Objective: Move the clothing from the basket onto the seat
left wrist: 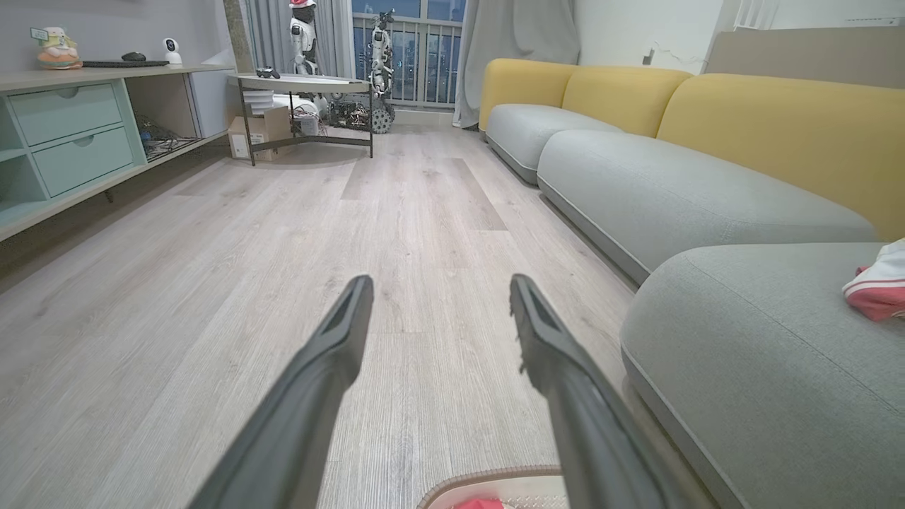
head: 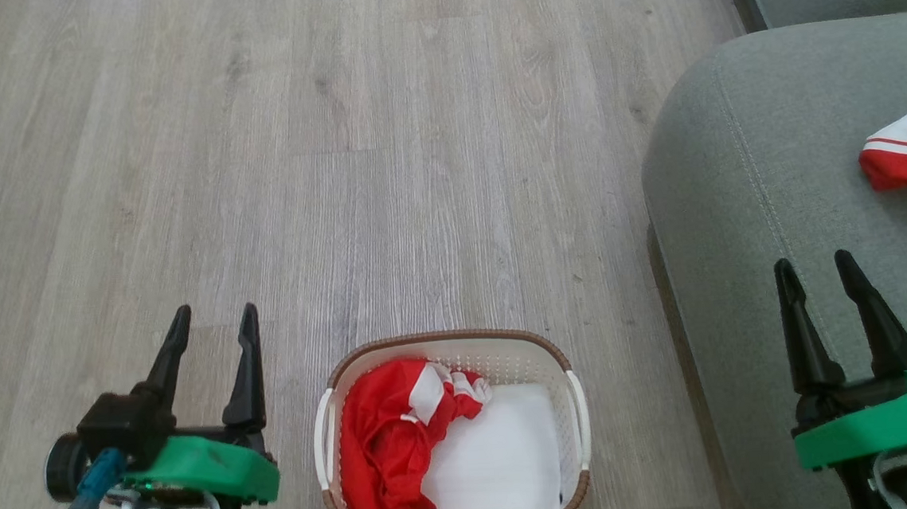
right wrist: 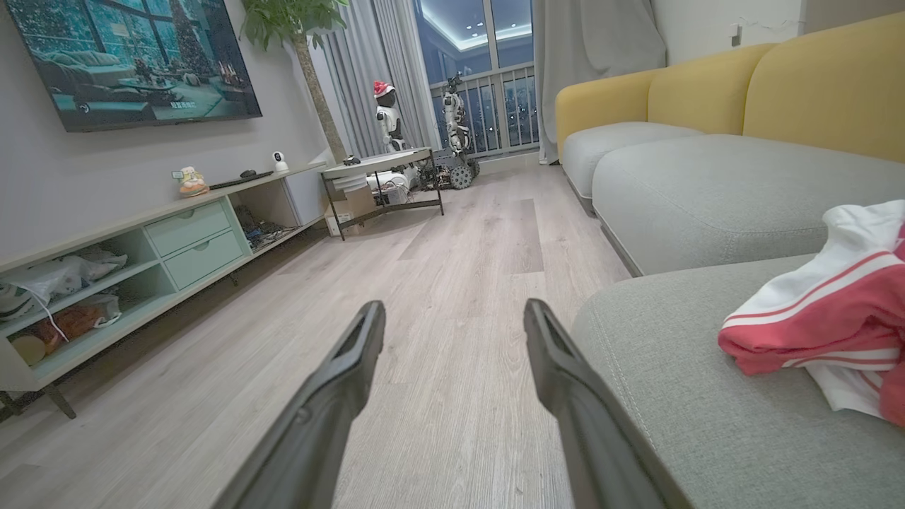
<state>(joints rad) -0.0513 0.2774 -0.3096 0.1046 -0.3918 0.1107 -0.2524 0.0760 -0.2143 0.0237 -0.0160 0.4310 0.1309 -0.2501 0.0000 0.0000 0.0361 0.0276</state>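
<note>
- The basket [head: 443, 337] is sitting on the floor [head: 333, 135], between the left hand [head: 215, 309] and the right hand [head: 812, 259].
- A sportswear garment [head: 383, 443] is lying in the basket's left half, on the lining sheet [head: 508, 458].
- The seat [head: 736, 187] is standing right of the basket.
- A second garment [head: 905, 151] is lying on the seat.

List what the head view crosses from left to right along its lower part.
From the left: left gripper → red clothing in the basket → white sheet beside it in the basket → seat, rounded edge → right gripper.
</note>
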